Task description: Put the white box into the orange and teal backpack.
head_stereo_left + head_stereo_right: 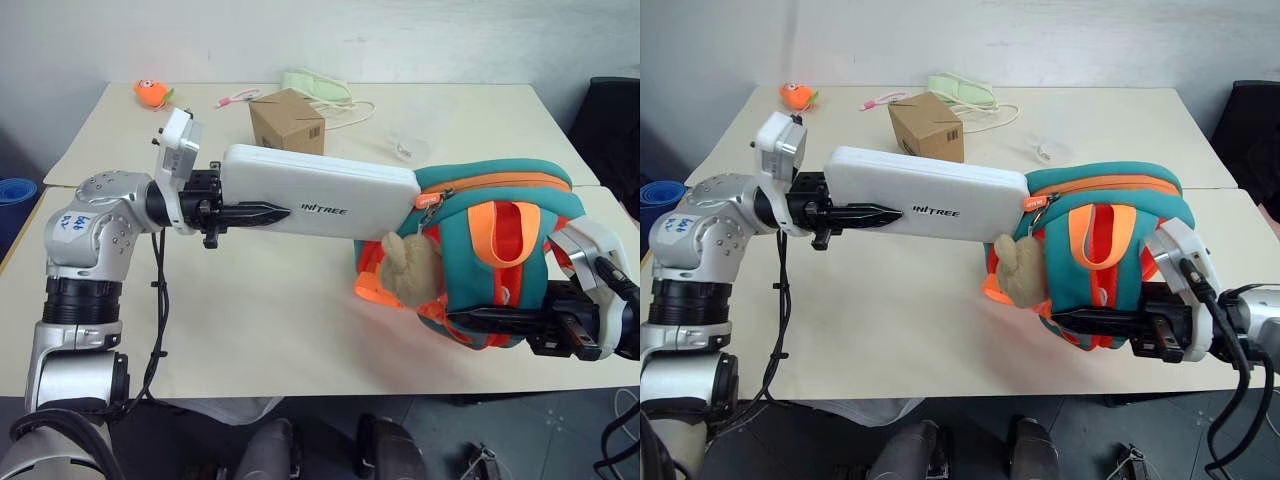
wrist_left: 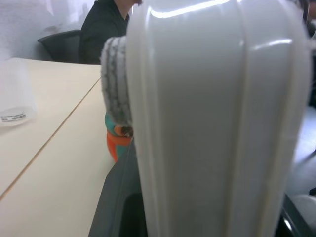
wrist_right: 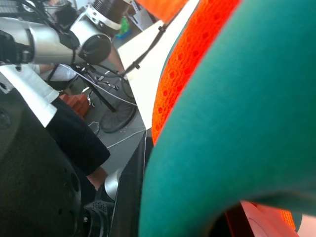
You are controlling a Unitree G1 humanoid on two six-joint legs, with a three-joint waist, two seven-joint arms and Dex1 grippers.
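Behind the white box (image 1: 320, 192), the brown cardboard cube (image 1: 288, 121) stands close, while bare table (image 1: 250, 300) lies open in front of the box.

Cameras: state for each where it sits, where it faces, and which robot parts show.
Head eyes: look forward and down at the white box beside the orange and teal backpack; both arms show.
Left wrist: looks along the left gripper at the box.
Right wrist: looks along the right gripper at backpack fabric.
Shared: backpack.
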